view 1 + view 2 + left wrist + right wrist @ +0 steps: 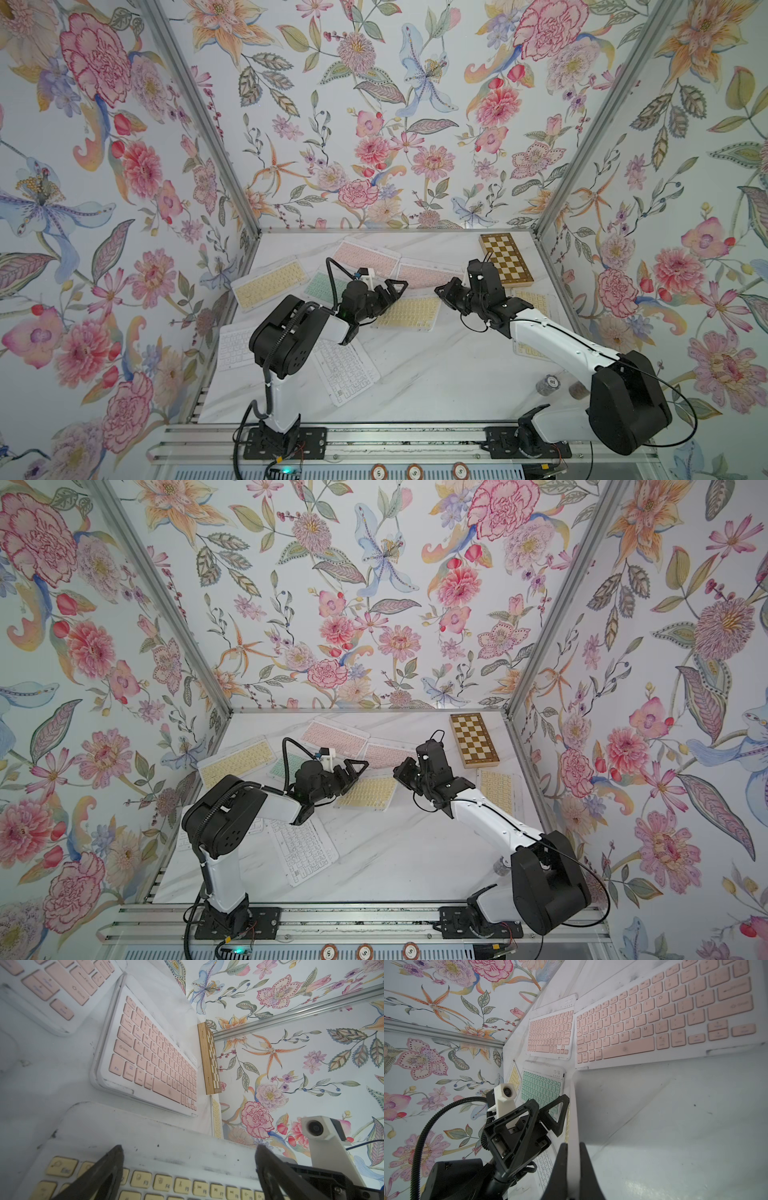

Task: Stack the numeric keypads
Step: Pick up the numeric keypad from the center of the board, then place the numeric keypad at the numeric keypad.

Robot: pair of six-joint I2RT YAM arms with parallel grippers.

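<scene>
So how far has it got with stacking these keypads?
Barely started: no stack shows. The right gripper pinches an edge of the middle yellow keypad; the left gripper hangs open over it. Pink keypads, the green keypad and white keypads lie scattered, waiting.

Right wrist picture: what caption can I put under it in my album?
Right gripper pinching the yellow keypad by its edge, a pink keypad and the mint keypad beyond.

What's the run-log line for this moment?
phase: grasp | right end effector: shut on edge of centre yellow keypad | left end effector: open, over the keypad's opposite end
</scene>
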